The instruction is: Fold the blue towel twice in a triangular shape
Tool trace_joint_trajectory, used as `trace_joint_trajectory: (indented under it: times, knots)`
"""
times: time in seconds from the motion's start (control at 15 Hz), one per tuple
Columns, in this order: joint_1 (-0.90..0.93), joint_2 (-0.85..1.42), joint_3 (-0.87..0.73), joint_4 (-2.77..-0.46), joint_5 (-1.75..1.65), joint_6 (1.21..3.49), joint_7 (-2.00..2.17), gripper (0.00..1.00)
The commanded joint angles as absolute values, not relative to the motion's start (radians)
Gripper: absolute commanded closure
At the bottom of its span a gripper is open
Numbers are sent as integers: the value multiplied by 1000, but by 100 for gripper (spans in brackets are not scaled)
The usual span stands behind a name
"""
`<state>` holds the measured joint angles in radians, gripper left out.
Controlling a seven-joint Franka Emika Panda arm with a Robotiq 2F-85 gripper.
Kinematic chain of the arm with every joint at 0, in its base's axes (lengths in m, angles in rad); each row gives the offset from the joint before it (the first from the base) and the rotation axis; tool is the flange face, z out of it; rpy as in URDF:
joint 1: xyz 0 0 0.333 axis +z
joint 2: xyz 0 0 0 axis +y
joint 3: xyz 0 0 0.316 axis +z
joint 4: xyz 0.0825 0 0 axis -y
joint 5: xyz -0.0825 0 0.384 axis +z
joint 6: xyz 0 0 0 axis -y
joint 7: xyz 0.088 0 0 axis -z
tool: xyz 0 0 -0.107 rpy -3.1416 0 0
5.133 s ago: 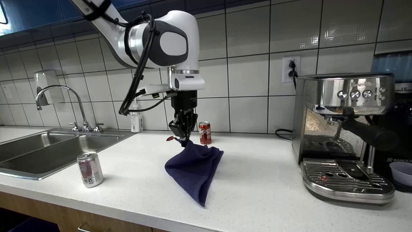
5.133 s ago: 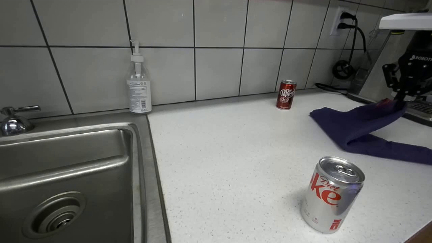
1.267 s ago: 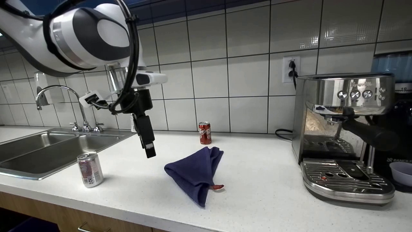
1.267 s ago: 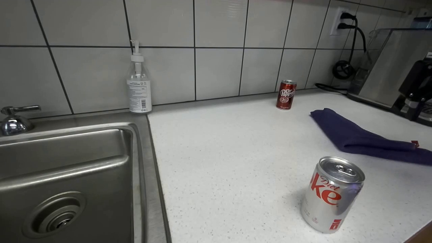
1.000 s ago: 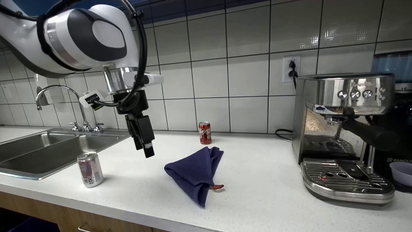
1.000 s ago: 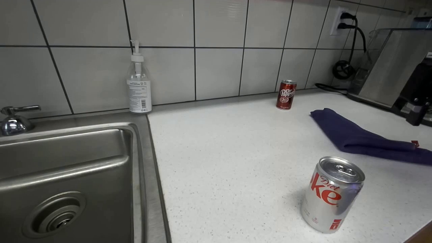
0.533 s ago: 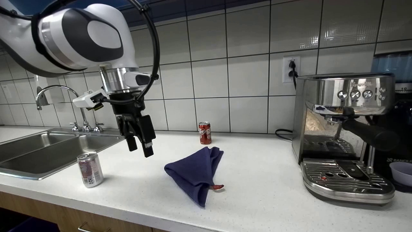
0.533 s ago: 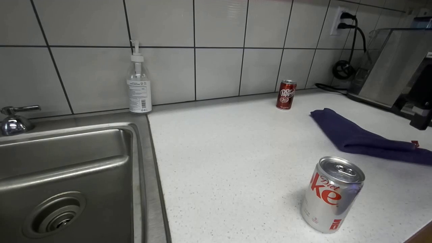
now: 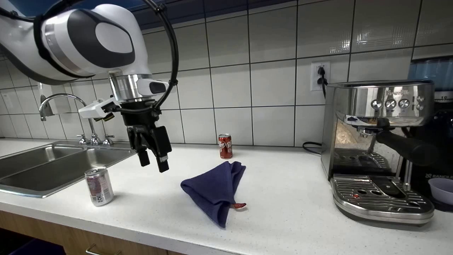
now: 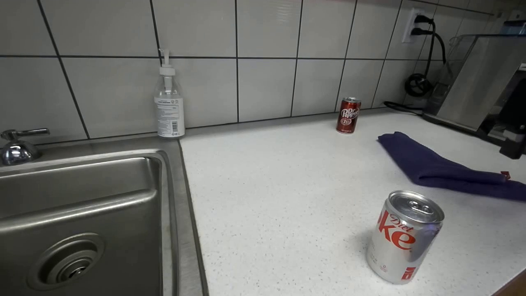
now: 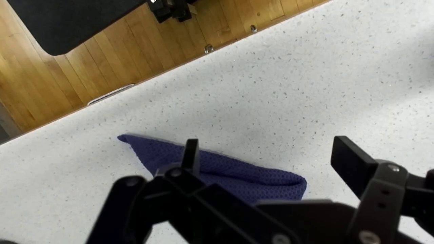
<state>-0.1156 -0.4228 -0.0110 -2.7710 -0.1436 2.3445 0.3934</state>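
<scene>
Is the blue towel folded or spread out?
Folded. The blue towel makes a rough triangle in an exterior view, and the wrist view shows overlapping layers; the number of folds I cannot tell.

Parted pincer (image 9: 154, 164) above counter (image 9: 286, 191), folded blue towel (image 9: 211, 188)

The desk (image 9: 283, 209) is pretty bright in both exterior views, while the gripper (image 9: 154, 165) goes almost solid black. In an exterior view the tiles (image 9: 324, 37) up and right of it are greyer, with some wavy glare, and the silver can (image 9: 99, 187) below-left has that wide-angle lean. Wrist view's got soft shadows across the desk, closest gripper parts a bit blurry.
</scene>
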Motion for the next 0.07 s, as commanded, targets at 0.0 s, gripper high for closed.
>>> trace_joint_trajectory:
  times: [0.0]
  knots:
    - [-132, -423, 7, -2770, -133, 2343, 385, 0]
